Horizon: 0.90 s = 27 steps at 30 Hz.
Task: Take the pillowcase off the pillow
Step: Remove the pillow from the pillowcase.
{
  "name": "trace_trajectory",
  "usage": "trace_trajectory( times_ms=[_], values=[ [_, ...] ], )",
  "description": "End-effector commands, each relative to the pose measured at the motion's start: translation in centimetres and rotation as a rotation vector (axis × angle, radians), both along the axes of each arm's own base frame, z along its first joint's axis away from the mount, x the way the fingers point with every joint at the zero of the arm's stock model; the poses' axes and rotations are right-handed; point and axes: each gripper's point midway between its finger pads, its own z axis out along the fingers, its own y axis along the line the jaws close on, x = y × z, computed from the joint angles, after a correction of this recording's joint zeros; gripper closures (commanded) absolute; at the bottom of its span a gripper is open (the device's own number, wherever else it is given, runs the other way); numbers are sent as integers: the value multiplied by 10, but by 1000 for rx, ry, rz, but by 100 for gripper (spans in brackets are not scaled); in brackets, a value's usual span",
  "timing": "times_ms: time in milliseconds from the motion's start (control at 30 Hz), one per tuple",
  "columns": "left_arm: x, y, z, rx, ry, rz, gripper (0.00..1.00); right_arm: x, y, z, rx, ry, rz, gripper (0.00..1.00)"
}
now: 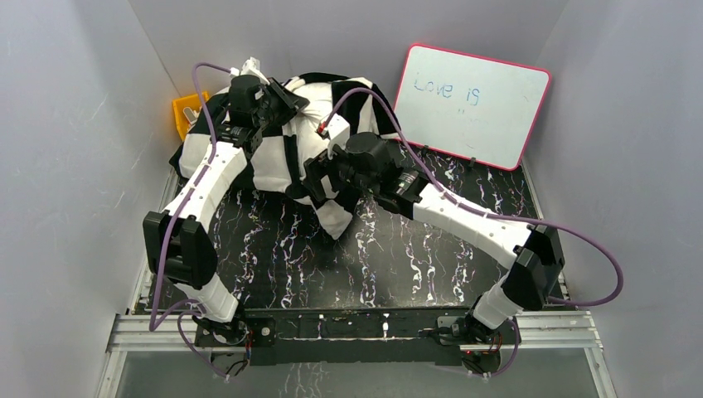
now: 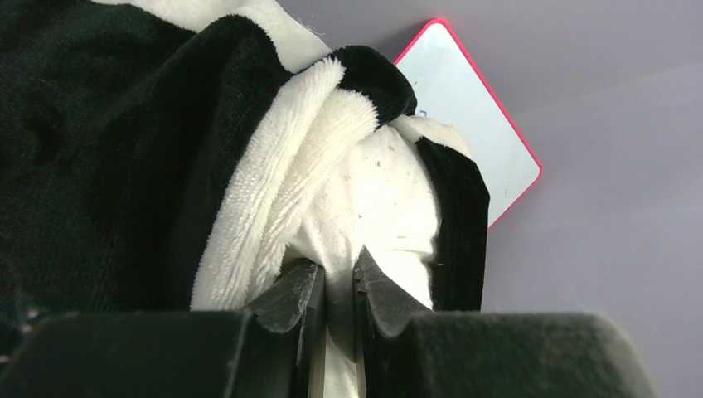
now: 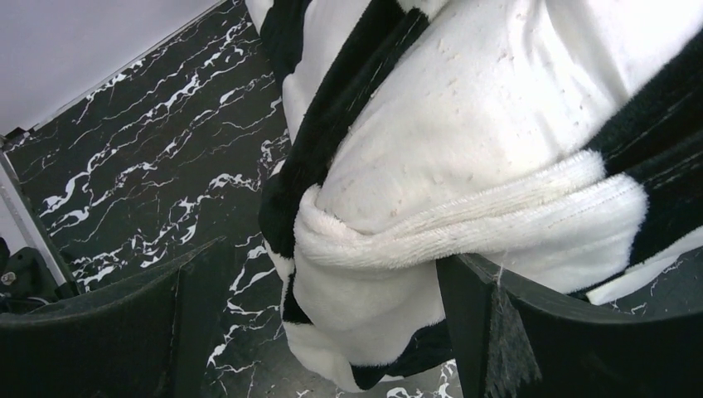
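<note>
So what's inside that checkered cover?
A plain white pillow pokes out of the opening of the pillowcase, where the left gripper pinches it. The rest of it is hidden under the checkered fabric.

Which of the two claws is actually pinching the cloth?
The left gripper: shut on the white fabric of the pillow. The right gripper stands wide open around a fold.

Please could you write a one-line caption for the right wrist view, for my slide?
Open right gripper facing a hanging fold of the checkered pillowcase, above the marbled table.
</note>
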Motion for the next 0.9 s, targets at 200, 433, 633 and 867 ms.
trace_trajectory(
  times_ms=[200, 433, 633, 867],
  values=[
    [6, 6, 65, -31, -208, -2, 100, -3, 7, 71, 148, -78, 25, 2],
    [9, 5, 61, -15, -195, -8, 100, -21, -17, 117, 258, -92, 3, 2],
    [11, -5, 56, -14, -163, -65, 100, -8, 5, 93, 206, -75, 25, 2],
    [8, -4, 63, -41, -202, -57, 100, 16, 46, 27, 77, -22, 75, 2]
  ],
)
